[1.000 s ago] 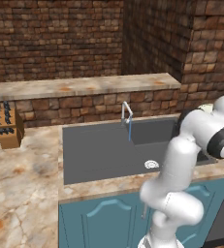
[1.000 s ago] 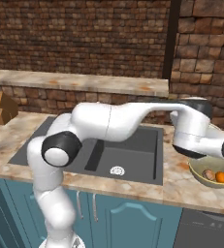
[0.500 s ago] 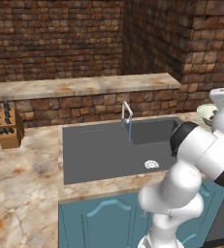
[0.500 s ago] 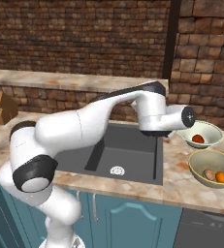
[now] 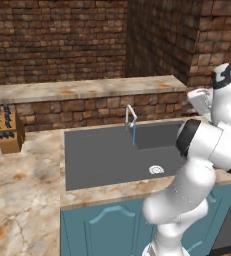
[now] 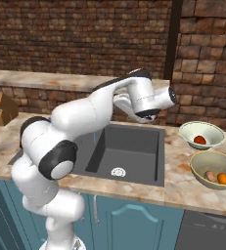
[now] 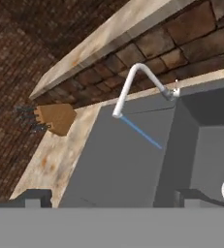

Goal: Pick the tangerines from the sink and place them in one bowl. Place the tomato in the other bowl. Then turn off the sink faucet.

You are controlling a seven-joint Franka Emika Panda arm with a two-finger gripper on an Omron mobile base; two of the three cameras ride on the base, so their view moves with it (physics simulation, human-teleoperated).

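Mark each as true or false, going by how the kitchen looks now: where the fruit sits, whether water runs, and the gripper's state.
1. The tomato lies in the cream bowl. True.
2. Both tangerines are in the sink. False: they lie in the olive-tan bowl.
3. Water runs from the faucet. True: a blue stream leaves the spout.
4. The gripper holds a tangerine. False: it is open and empty.
5. A knife block stands on the counter. True.
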